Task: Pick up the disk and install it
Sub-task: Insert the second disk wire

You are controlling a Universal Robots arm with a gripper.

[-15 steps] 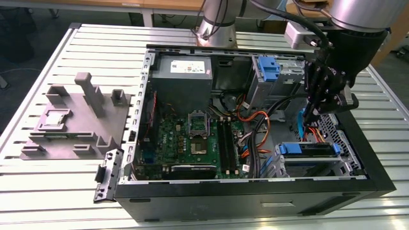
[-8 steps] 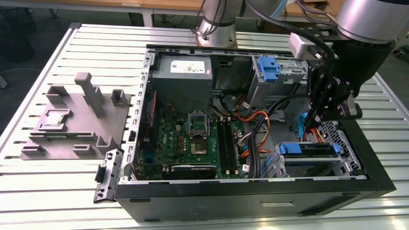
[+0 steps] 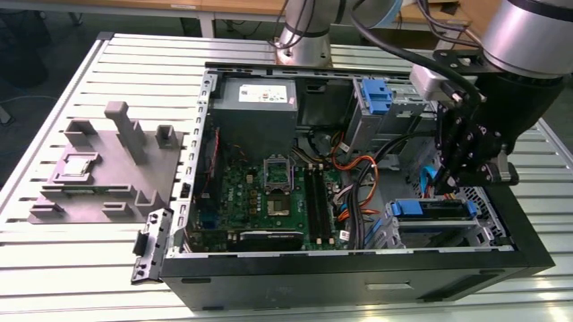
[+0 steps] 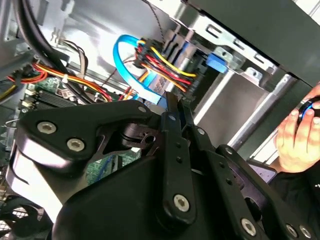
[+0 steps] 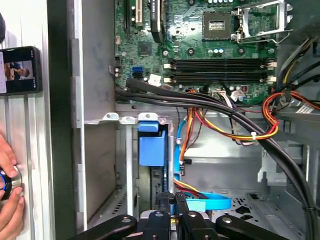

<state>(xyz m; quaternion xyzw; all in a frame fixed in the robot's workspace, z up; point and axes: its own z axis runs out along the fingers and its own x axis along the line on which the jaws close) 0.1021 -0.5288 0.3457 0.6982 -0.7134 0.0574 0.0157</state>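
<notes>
An open desktop computer case (image 3: 358, 268) lies on its side on a slatted metal table (image 3: 72, 268), its motherboard (image 3: 268, 191) exposed, with a grey power-supply box (image 3: 255, 100) at the far end. The black gripper (image 3: 445, 186) hangs inside the case at the exterior view's right, just above the drive bays. The disk (image 3: 433, 209), edged by its blue carrier frame, sits in the drive cage (image 3: 439, 231) in the near corner at the exterior view's right, directly below the gripper and close to the fingertips. In the first wrist view the fingers (image 5: 165, 207) stand close together with only a narrow slit between them, and something thin seems to be held in that slit; the second wrist view shows the black finger links (image 4: 175, 145) likewise drawn together. Whether the tips touch the disk cannot be told. In the first wrist view the blue carrier tab (image 5: 151, 145) stands in the bay just ahead of the fingertips, with a light blue data cable (image 5: 210, 202) and a bundle of red, yellow and black power wires (image 5: 235, 130) running beside it. A second blue bracket (image 3: 377, 97) stands in the upper drive bay at the far side of the case. A grey fixture block (image 3: 107, 174) rests on the table at the exterior view's left, close beside the case. A person's hand (image 5: 9, 200) rests on the table beside the case in the first wrist view, near a phone (image 5: 19, 70).
</notes>
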